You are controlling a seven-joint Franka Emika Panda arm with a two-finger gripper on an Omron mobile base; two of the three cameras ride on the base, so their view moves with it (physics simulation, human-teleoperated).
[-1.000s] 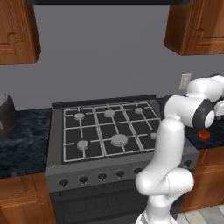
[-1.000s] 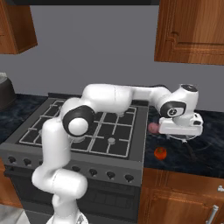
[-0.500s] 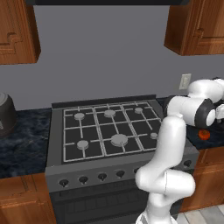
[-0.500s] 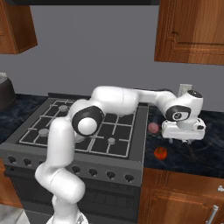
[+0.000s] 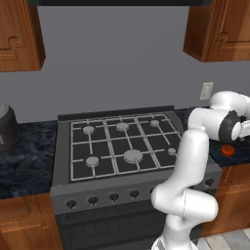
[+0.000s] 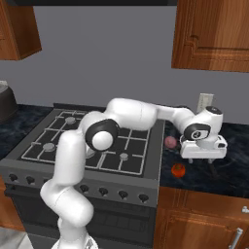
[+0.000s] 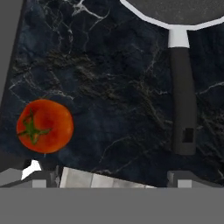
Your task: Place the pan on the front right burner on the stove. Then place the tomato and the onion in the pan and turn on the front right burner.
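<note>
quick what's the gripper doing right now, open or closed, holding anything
Gripper: open, holding nothing, above the dark counter near the pan handle and tomato.

I am finding no writing, number, brand or sign that I can read anywhere. The knobs (image 6: pixel 122 194) along the front edge of the stove (image 6: pixel 73 170) are showing me no legible marks, and the pan (image 7: pixel 175 13) handle is carrying no lettering I can make out.
</note>
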